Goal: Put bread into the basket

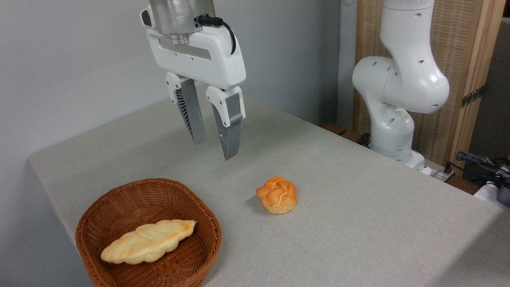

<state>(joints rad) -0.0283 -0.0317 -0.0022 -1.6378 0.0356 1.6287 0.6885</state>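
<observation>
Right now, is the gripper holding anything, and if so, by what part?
Nothing is held. The gripper hangs open and empty above the table, and the bun lies untouched below it.

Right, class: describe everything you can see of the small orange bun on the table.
The bun is small, round and golden-orange, glossy on top, with a knotted, lobed crown and a paler, ridged lower edge. It looks whole and sits upright on the grey table, right of the basket and apart from it. Only the table touches it. The gripper hangs open above and to its left, holding nothing.
</observation>
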